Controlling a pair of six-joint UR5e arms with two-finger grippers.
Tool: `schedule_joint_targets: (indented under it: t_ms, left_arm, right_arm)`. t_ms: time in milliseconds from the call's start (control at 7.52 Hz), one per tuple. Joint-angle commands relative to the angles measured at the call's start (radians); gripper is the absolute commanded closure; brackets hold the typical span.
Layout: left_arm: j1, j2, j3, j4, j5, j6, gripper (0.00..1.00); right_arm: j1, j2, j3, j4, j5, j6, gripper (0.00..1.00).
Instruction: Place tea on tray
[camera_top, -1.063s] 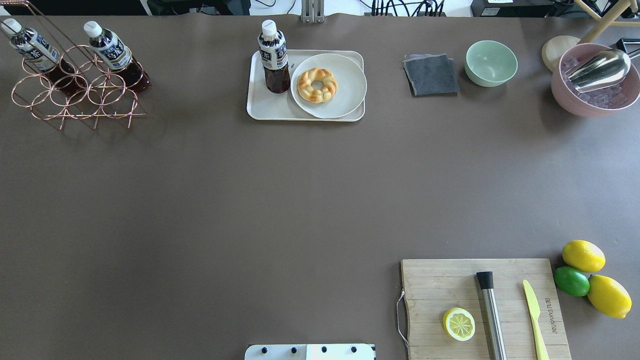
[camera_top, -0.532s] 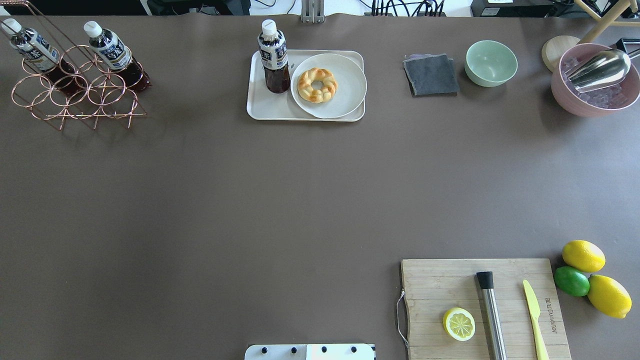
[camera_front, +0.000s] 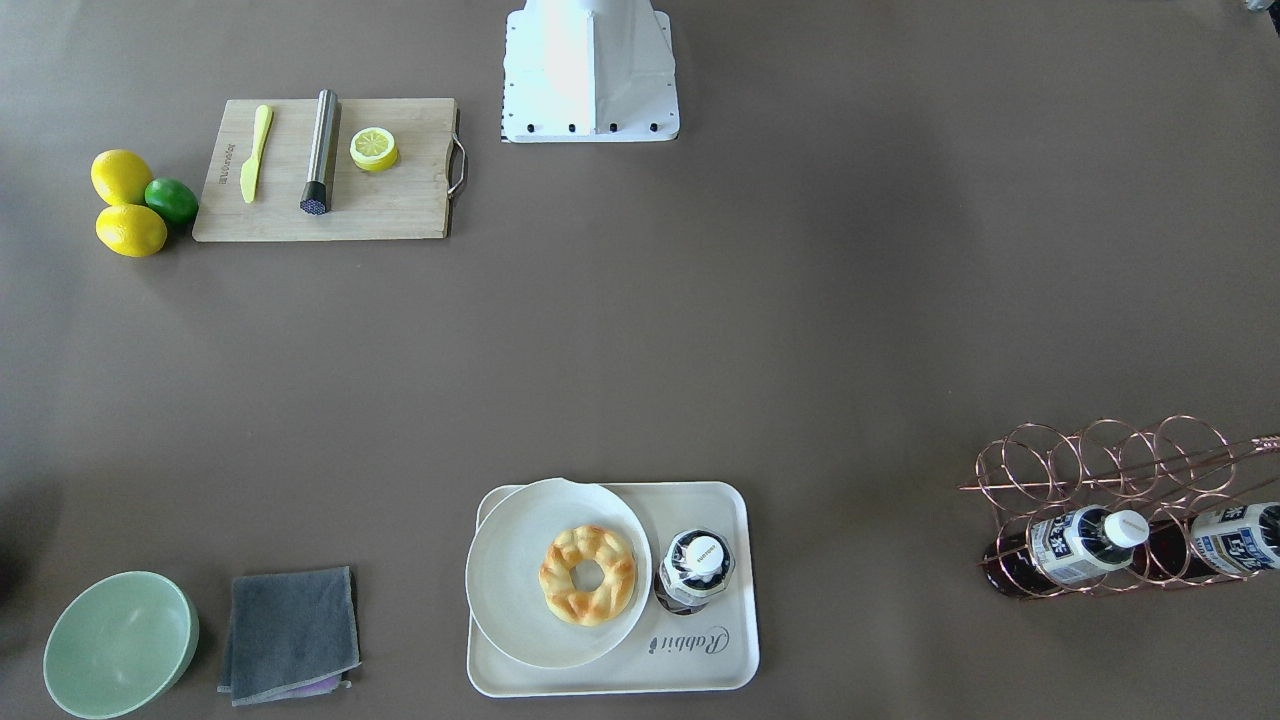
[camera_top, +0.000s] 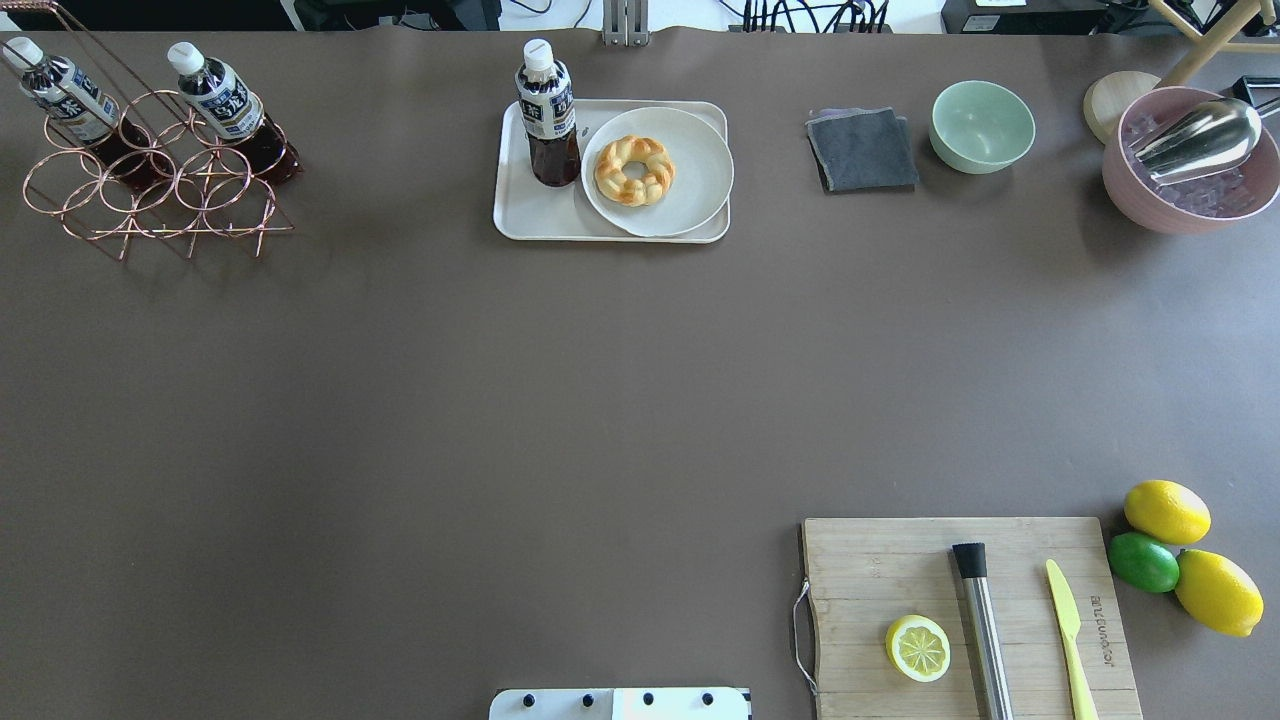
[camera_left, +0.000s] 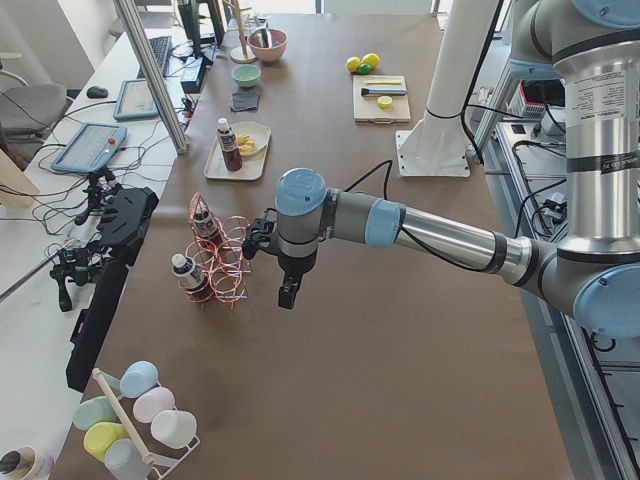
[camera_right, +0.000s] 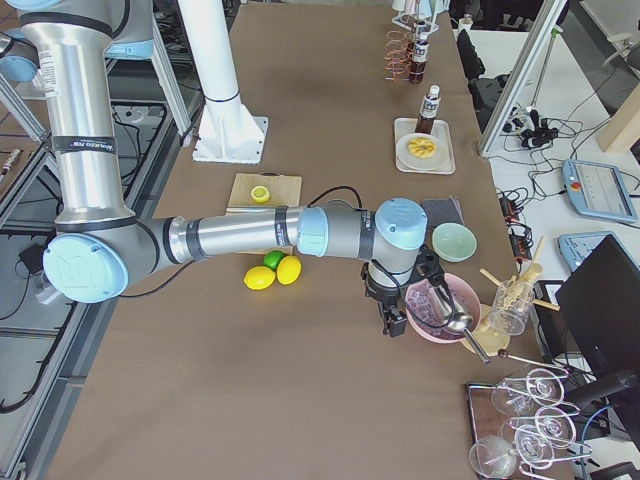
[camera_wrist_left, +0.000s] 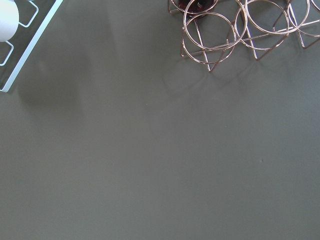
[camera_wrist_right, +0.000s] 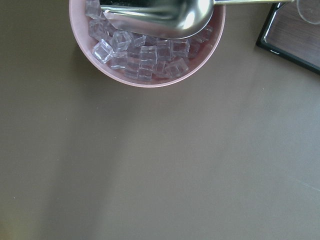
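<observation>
Brown table (camera_top: 500, 400) | tea (camera_top: 547, 115) upright on tray (camera_top: 530, 212) | cluttered desk (camera_left: 40, 215) alongside

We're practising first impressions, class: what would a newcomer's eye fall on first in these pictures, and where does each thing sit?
Probably the cream tray at the table's far middle, where a tea bottle stands upright beside a white plate bearing a golden ring pastry. Next, the copper wire rack on the robot's far left holding two more bottles, and the bright lemons and lime beside the cutting board, near right.
</observation>
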Motion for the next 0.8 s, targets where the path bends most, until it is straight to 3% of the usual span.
schedule_joint_targets:
  t_ms: [0,665]
  left_arm:
    - [-0.011,0.003,-0.002,0.0,0.0,-0.001,0.04]
    - [-0.024,0.006,-0.005,0.0,0.0,0.001,0.03]
  right_arm:
    - [0.0,0.005,-0.002,0.0,-0.002,0.0,0.0]
    - [0.0,0.005,0.001,-0.001,0.0,0.0,0.0]
